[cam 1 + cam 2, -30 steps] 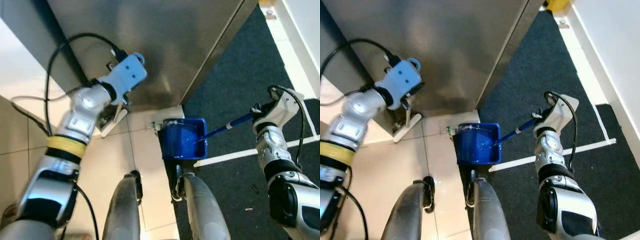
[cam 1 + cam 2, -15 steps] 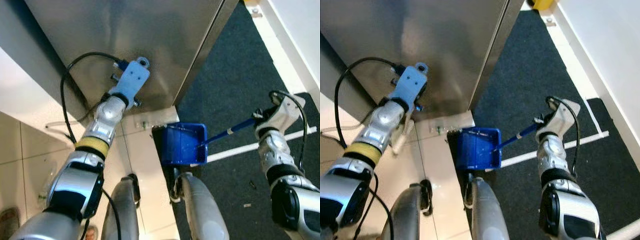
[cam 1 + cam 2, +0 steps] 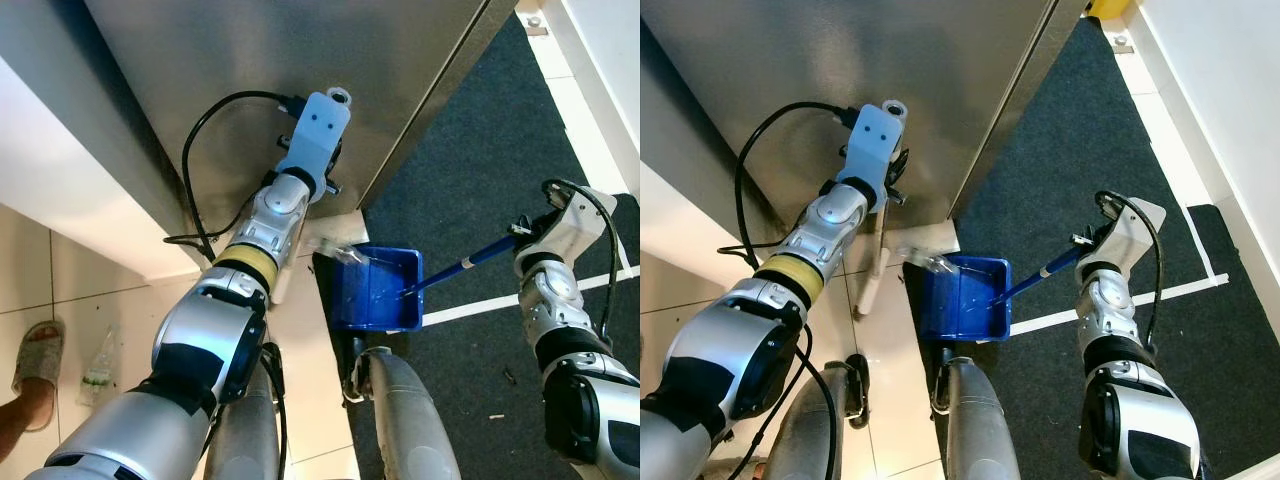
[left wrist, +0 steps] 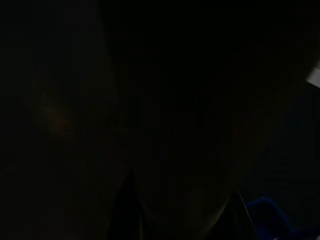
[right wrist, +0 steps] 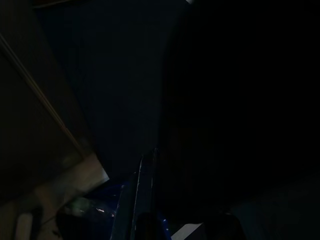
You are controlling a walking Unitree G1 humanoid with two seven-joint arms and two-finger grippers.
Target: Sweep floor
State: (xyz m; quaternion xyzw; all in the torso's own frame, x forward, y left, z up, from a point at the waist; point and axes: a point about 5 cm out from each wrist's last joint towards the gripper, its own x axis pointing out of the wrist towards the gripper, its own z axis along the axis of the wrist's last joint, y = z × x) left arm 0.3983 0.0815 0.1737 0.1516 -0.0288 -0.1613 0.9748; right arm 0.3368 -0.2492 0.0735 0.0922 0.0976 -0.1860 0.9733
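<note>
A blue dustpan (image 3: 375,292) rests on the floor where tile meets dark carpet, just ahead of my feet. Its long blue handle (image 3: 468,265) runs up to my right gripper (image 3: 524,233), which is shut on it; the right wrist view shows the same handle (image 5: 142,200) dimly. My left gripper (image 3: 892,185) hangs close to the steel cabinet front and is shut on a white brush handle (image 3: 872,268) that slants down to the tile. Something pale and translucent (image 3: 924,262) lies at the pan's far-left rim; I cannot tell whether it is bristles or litter.
A tall stainless steel cabinet (image 3: 300,80) fills the area ahead. Dark carpet (image 3: 480,150) with a white tape line (image 3: 470,307) lies to the right. On the tile at the left are a clear wrapper (image 3: 98,365), a slipper (image 3: 35,355) and a person's foot (image 3: 12,432).
The camera has barely shifted. My left arm has swung right with the white brush, from the cabinet's left side towards the dustpan. The right gripper keeps holding the pan handle.
</note>
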